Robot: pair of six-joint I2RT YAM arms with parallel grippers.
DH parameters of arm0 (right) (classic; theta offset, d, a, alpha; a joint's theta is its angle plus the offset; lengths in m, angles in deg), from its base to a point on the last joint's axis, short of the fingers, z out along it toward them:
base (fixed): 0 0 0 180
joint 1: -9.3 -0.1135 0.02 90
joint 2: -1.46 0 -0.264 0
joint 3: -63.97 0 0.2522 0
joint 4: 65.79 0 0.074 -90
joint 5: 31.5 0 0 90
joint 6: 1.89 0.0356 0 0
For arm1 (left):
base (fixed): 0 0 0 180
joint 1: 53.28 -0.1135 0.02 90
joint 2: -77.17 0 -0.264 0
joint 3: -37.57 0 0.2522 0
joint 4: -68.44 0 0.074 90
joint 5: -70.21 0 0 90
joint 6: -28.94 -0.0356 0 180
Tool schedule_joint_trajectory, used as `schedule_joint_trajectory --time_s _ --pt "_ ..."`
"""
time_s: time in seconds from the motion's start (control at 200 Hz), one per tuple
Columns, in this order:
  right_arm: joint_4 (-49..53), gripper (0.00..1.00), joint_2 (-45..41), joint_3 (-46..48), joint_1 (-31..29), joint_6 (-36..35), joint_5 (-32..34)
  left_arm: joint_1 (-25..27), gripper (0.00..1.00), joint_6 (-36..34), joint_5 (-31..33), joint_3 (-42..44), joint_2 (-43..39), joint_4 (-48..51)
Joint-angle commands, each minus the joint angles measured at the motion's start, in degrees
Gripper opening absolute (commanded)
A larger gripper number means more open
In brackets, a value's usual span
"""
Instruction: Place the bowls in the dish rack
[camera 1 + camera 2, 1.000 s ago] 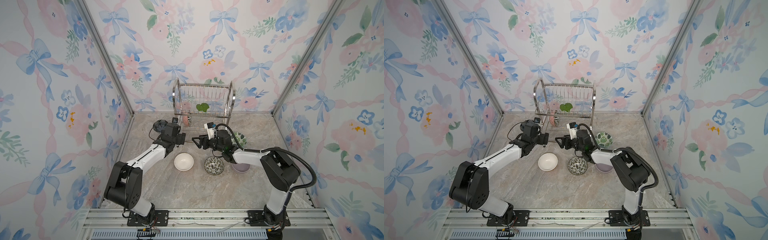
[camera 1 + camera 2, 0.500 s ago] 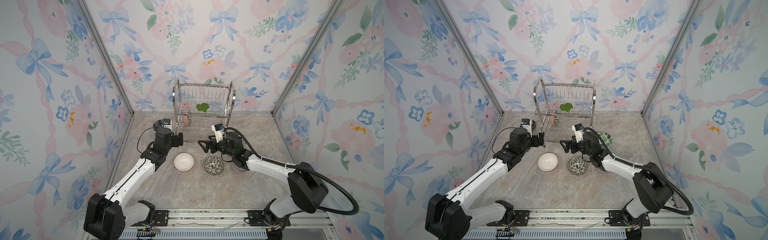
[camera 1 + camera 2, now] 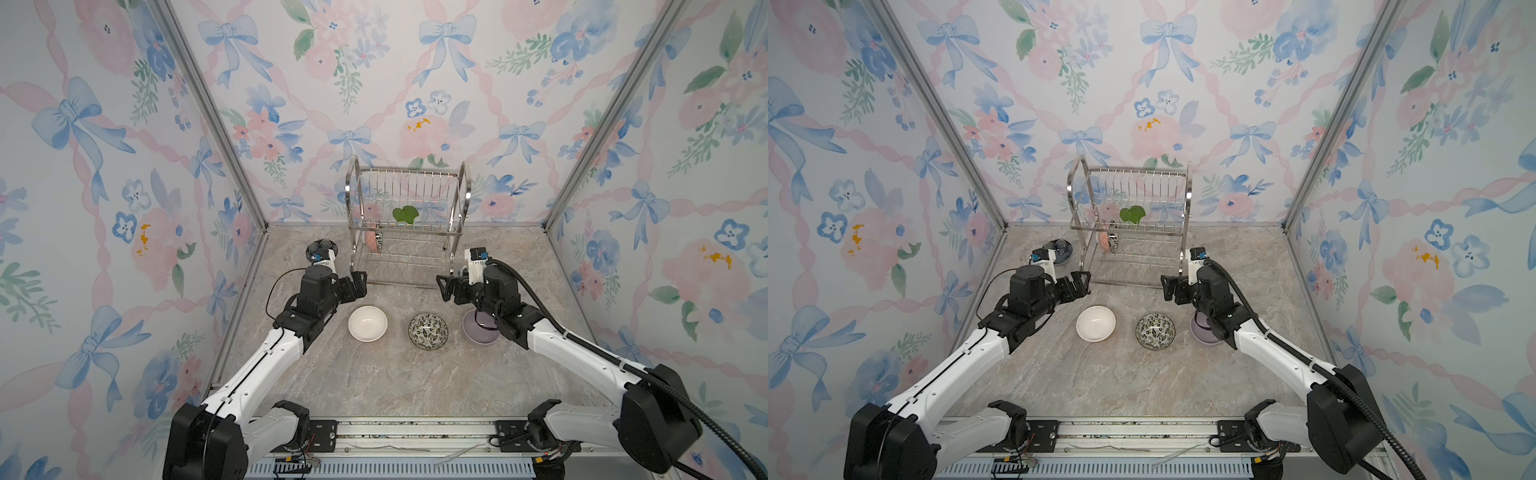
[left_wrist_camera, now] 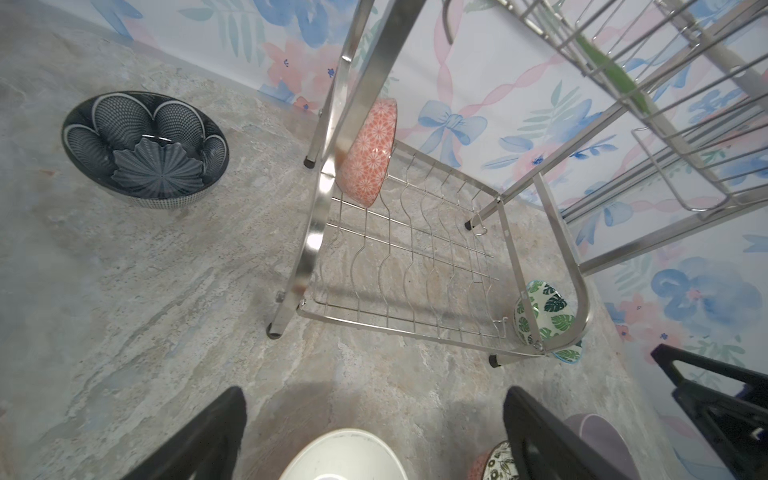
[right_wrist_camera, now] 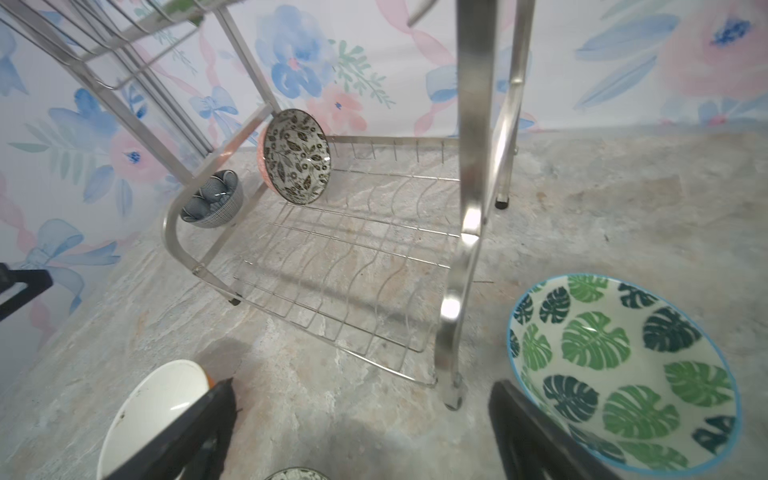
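Nearest, the white bowl (image 3: 368,323), black-and-white bowl (image 3: 428,331) and lavender bowl (image 3: 476,333) sit mouth-up in a row on the surface (image 3: 374,386). Just beyond, the left tool (image 3: 360,285) and right tool (image 3: 441,288) hang wide open, empty. Behind them the rack (image 3: 417,259) holds one pink-backed bowl (image 3: 372,242) on edge at its lower shelf's left end. Best to pinch a rim, tip the bowl on edge, and slot it alongside.
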Motion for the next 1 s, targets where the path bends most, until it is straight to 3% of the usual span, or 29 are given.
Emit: schedule_joint_trajectory --time_s 0.0,0.09,0.515,0.765,0.995 --pt "5.0 0.97 3.5 -2.2 1.8 2.0 1.1 0.8 0.98 2.1 -2.0 2.8 -0.3 -1.7" --pt "2.9 0.96 6.1 -3.2 2.1 0.5 -1.4 1.1 0.98 2.8 -1.4 4.2 -1.2 -2.5" --pt "1.0 1.0 15.1 -9.4 0.7 0.8 2.7 1.4 0.98 4.2 0.4 6.8 -3.8 -2.8" --pt "-5.5 0.92 20.9 -13.1 0.8 -1.7 0.3 1.4 0.98 4.0 0.9 7.3 -4.5 -2.3" --pt "-5.0 0.9 27.8 -19.9 1.2 -3.3 -2.1 1.4 0.98 3.7 1.5 7.7 -6.5 -0.9"
